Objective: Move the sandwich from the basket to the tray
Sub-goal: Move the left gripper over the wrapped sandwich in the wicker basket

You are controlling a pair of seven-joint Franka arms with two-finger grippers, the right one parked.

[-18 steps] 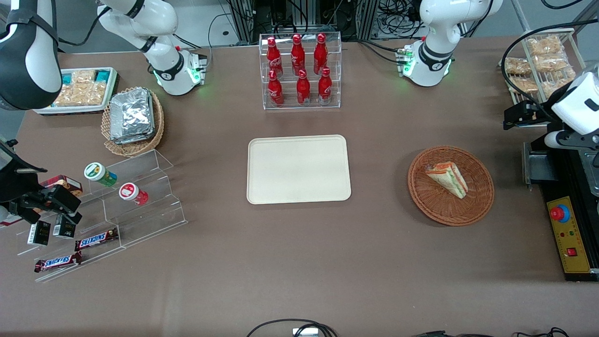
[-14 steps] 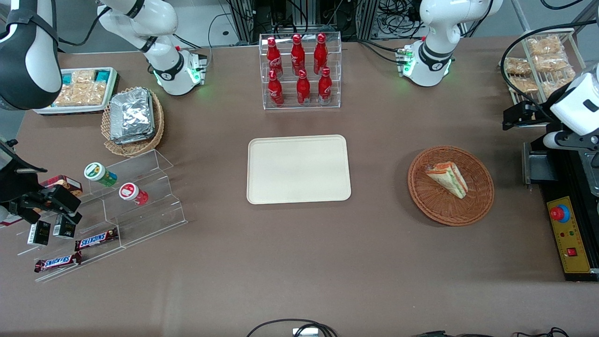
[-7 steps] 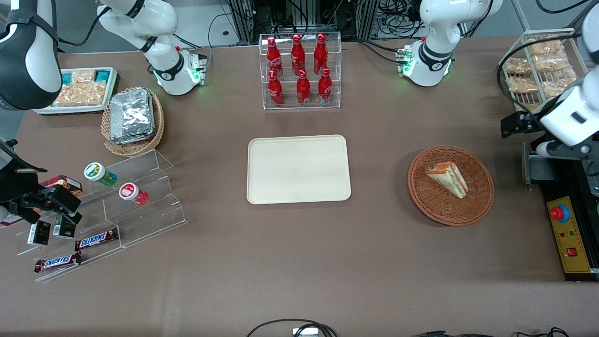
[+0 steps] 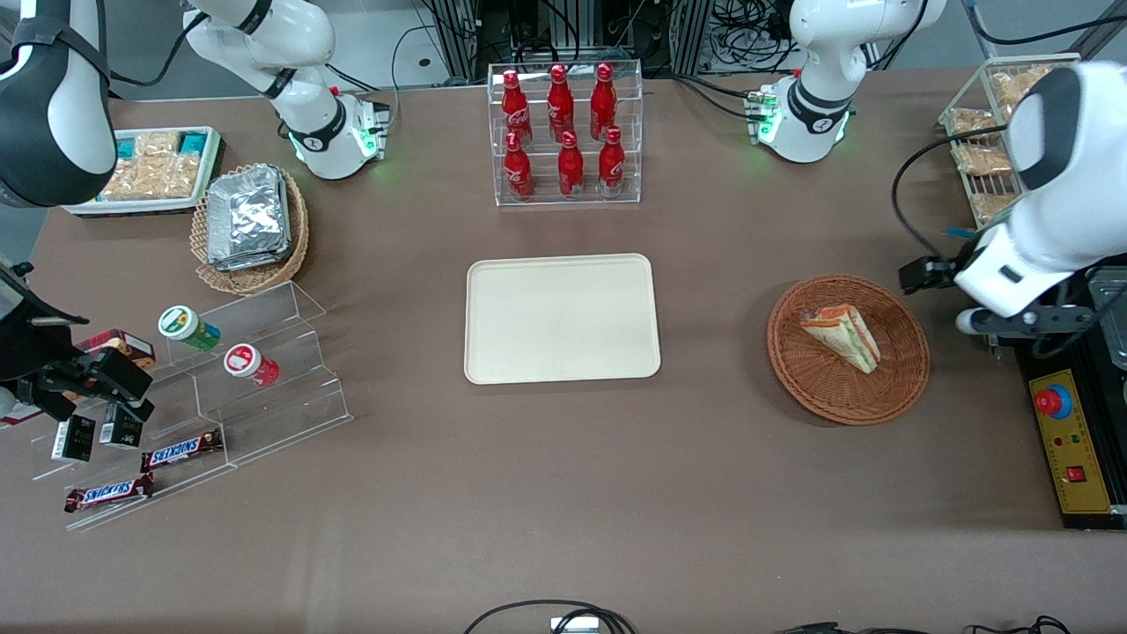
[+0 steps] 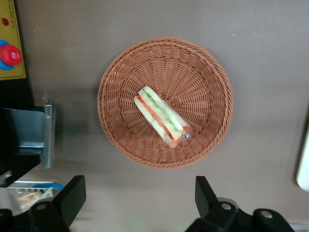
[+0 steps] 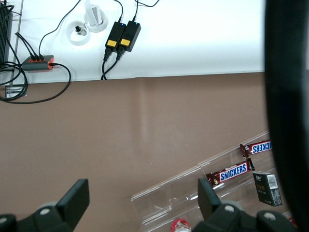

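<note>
Sandwich (image 4: 841, 336) lies in the basket (image 4: 898, 387), right-centre of the front frame; tray (image 4: 562, 318) mid-frame, bare, well apart. Left end effector (image 5: 140, 203) hangs above the bench just beside the basket rim, fingers (image 5: 72, 195) spread wide, holding nothing. Step in hand looks like the approach. Centre over the wedge, turn the fingers to span its layered long sides, descend between the rim walls, close gently; soft bread will likely squash.

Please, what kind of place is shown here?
Probably a robotics lab staged as a snack shop: red bottles in a clear rack, chocolate bars, a sandwich in a basket. The open claw hovers beside the basket.
</note>
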